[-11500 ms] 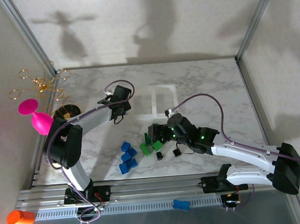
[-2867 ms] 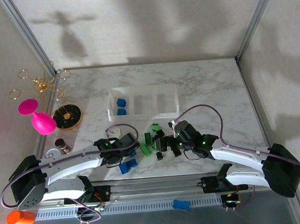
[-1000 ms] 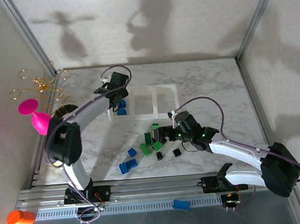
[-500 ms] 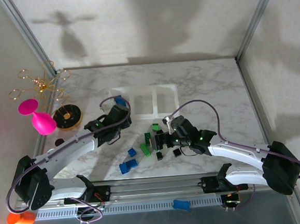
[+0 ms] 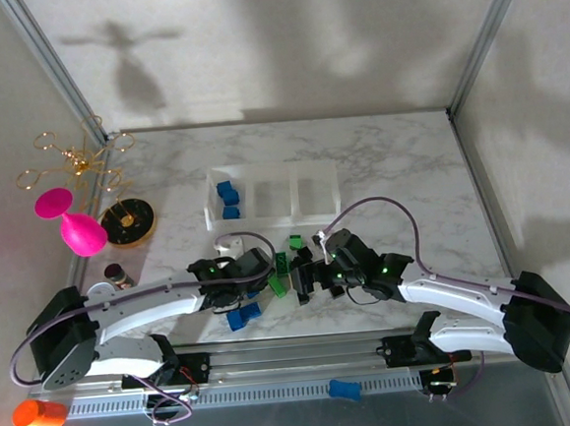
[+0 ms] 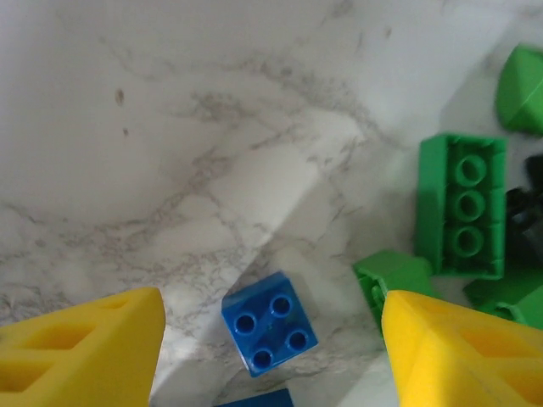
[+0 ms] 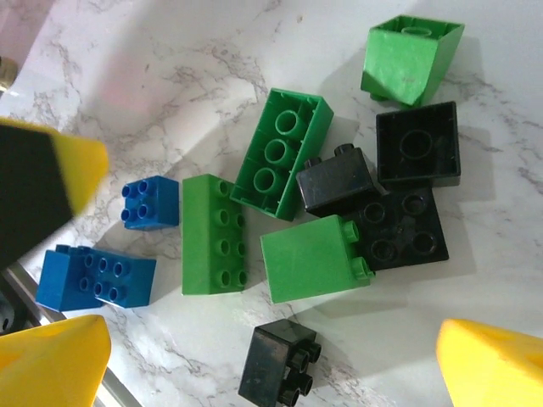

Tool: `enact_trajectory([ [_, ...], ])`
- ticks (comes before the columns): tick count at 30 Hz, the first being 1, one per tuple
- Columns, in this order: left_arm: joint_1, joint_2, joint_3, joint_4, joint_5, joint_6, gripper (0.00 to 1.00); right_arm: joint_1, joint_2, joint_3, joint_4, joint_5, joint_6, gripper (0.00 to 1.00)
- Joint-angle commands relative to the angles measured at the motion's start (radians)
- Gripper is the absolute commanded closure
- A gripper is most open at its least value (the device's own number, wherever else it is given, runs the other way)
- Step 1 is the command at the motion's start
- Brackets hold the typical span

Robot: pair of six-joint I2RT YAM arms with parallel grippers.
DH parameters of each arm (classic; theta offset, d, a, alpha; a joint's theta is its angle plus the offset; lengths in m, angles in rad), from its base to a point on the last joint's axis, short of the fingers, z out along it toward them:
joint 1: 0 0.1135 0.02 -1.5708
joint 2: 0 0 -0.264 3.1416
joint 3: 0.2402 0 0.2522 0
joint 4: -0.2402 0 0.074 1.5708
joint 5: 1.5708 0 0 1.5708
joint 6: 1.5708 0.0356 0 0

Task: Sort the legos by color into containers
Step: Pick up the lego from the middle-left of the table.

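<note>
The legos lie in a loose pile near the table's front. My left gripper hangs open over a small square blue brick, whose sides stay free of both yellow fingertips. Two more blue bricks lie touching just nearer the arm bases. My right gripper is open above the green bricks and black bricks, with one black brick lying loose between its fingers. The containers stand behind the pile, and the left compartment holds two blue bricks.
A black and gold dish, a pink figure and gold wire loops crowd the left edge. An orange cylinder and a rounded blue piece lie on the front rail. Both grippers work close together.
My left arm has swung back from the containers to the pile and come down over the small blue brick, its jaws widening. The right gripper has shifted a little over the pile.
</note>
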Motion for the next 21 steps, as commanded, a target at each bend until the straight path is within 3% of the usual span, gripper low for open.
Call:
enact_trajectory([
  [1,-0.019,0.048,-0.017,-0.003,0.013,-0.058,0.31,0.011,-0.030,0.003,-0.036,0.060,0.019,0.01],
  [21,-0.028,0.215,-0.050,0.150,0.027,-0.075,0.47,0.009,-0.083,-0.011,-0.049,0.110,0.033,0.01],
])
